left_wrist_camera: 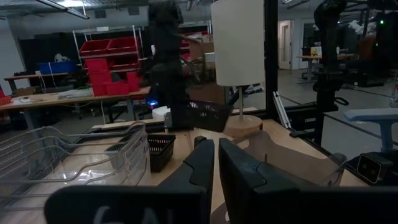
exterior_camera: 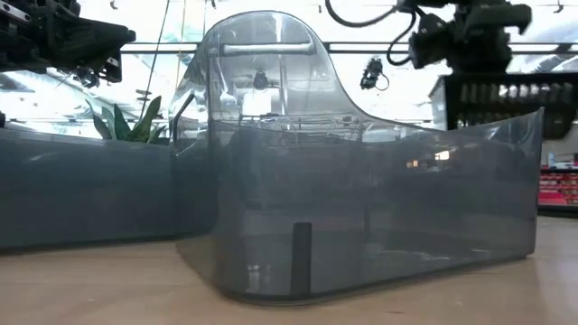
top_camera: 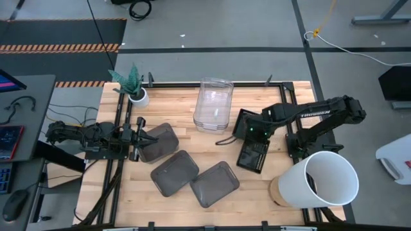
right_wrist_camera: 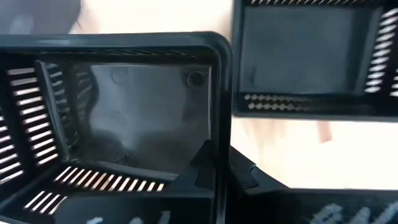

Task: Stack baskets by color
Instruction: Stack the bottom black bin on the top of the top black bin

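While the big white lamp [top_camera: 327, 179] is standing upright at the near right corner of the table [top_camera: 128, 192], it is sitting close beside the right arm and crowding that side. Left of the lamp, two smoky grey baskets [top_camera: 174, 172] [top_camera: 215, 183] are resting flat near the front edge, just beside each other. A third grey basket [top_camera: 157, 141] is lying farther back and left, and the left gripper [top_camera: 142, 138] is hanging at its edge with its fingers [left_wrist_camera: 199, 165] nearly pressed together; whether they are pinching the rim cannot be told.

Some way past the lamp, a black basket with holes [top_camera: 253, 156] is sitting on the wood. The right gripper [top_camera: 247, 128] is clenching the wall of another black basket [top_camera: 250, 122] in front of it. Farther back from the lamp, the clear baskets [top_camera: 213, 102] are standing as a stack in the middle. A small white plant pot [top_camera: 138, 96] is sitting at the far left.

From table height, a grey basket [exterior_camera: 361, 208] is filling most of the picture and blocking what lies behind. The right wrist view is showing the held black basket [right_wrist_camera: 124, 106] from above, with slotted walls and a plain floor, and another black basket [right_wrist_camera: 311, 56] beside it.
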